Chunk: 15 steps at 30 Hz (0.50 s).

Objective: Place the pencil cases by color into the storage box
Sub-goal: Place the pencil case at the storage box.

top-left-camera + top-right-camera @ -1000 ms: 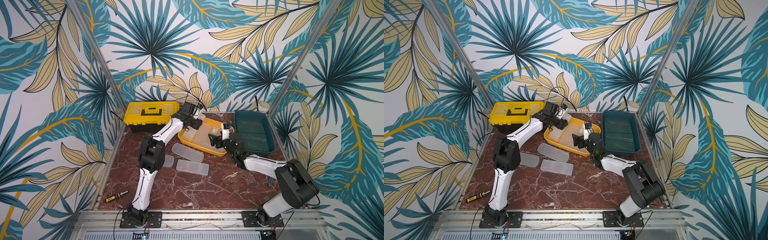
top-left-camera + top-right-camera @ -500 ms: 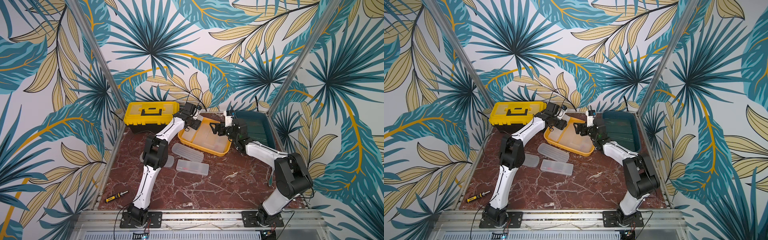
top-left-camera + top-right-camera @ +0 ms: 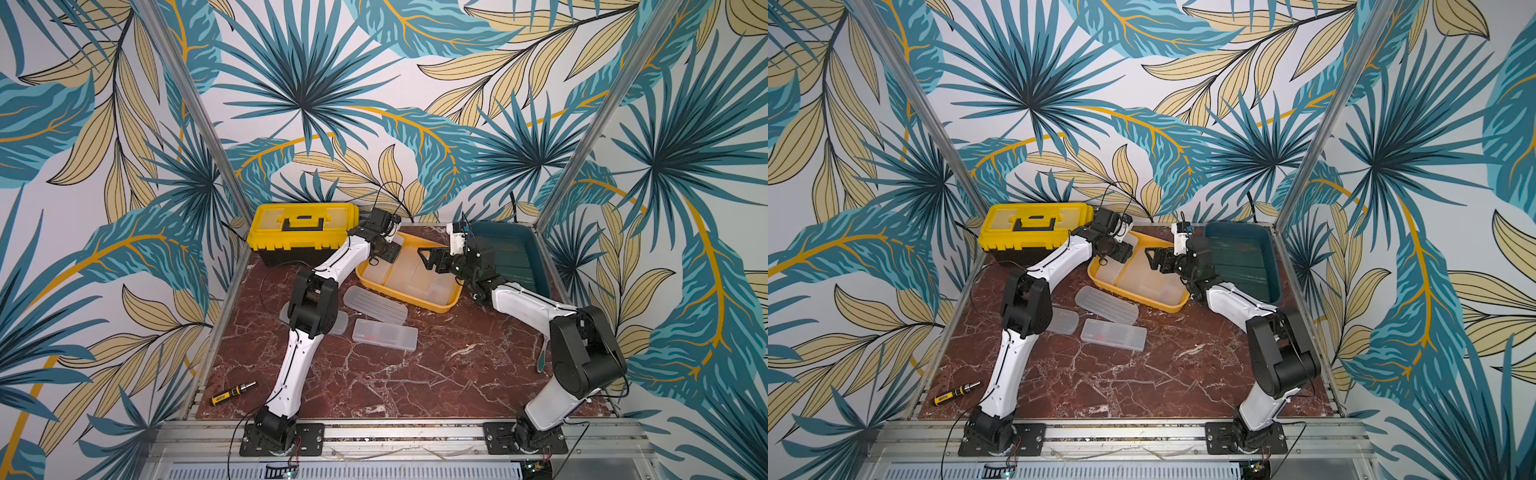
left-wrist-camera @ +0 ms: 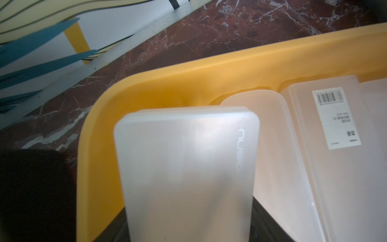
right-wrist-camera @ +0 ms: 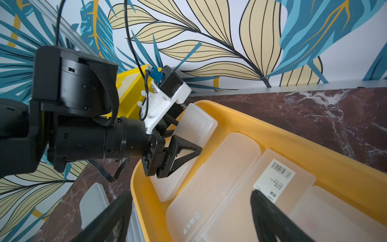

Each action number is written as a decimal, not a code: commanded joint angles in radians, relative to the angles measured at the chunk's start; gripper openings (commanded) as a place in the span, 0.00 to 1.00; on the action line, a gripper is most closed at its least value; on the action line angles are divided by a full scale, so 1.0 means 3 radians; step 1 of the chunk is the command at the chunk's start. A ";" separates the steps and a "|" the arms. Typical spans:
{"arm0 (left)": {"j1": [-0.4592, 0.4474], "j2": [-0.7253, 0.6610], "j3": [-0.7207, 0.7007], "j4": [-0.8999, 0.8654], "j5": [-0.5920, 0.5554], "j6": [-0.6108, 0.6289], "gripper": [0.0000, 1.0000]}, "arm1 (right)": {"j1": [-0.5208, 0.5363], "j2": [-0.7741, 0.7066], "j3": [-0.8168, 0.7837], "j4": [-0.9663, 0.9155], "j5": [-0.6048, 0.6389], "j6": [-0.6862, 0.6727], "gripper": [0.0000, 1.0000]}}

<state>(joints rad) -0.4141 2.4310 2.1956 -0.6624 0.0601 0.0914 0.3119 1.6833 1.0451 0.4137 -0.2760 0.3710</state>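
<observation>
Now the left pincer (image 5: 178,156) is clamped on a white pencil case (image 4: 188,167) that sticks out from it, tilted, over the left end of the yellow storage box (image 4: 188,69), by the tabletop's (image 3: 374,374) back edge. Its long side runs the same way as the white cases (image 4: 276,150) lying beside it. The right pincer (image 3: 427,257) hangs apart and empty.

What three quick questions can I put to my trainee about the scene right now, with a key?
1. True or false: the left jaws are shut on a frosted case at the yellow tray.
2. How many frosted cases lie on the bare table?
3. The barcode sticker is on a case lying in: A the yellow tray; B the green tray; C the toolbox.
Key: 1 true; 2 three; 3 A.
</observation>
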 commanded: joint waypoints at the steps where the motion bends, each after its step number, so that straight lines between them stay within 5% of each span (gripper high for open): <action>1: 0.0036 0.0153 0.0175 0.0001 -0.0011 -0.0059 0.65 | -0.0012 -0.0053 -0.0102 0.0138 0.0114 0.0053 0.88; 15: 0.0052 0.0291 0.0280 0.0002 -0.0230 -0.0216 0.69 | -0.0012 -0.0017 -0.0155 0.0257 0.0291 0.0044 0.88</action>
<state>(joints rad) -0.4065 2.4878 2.2307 -0.6624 0.0277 0.0380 0.3119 1.6833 1.0199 0.4618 -0.2054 0.3752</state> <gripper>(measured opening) 0.703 0.880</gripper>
